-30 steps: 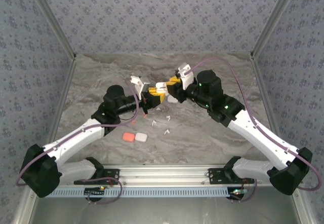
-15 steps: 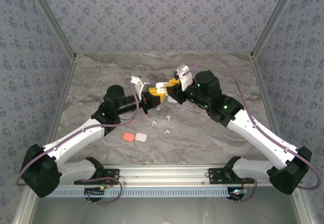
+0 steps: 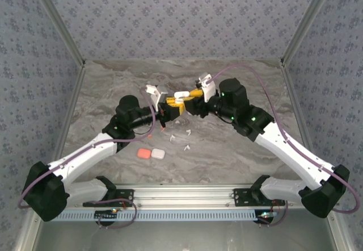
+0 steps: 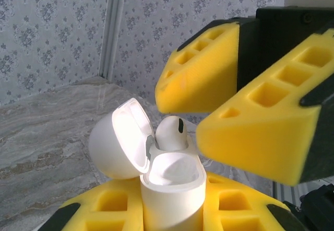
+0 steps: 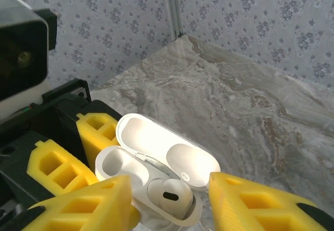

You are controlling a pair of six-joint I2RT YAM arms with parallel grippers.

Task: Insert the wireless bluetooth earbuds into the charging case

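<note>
Left gripper [image 3: 173, 108] clamps the open case [image 4: 172, 189] upright as a steady target, while the right gripper [image 4: 182, 112] has its jaws partly spread and empty around the earbud [image 5: 169, 196] sitting in its slot.

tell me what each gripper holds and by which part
The left gripper holds the open charging case by its lower body. The right gripper is open around the seated earbud, holding nothing.

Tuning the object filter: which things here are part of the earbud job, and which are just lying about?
In the job: open white case in the left gripper, earbud seated in it, right gripper, loose white earbuds.
Lying about, for now: closed coral case, closed white case.
</note>
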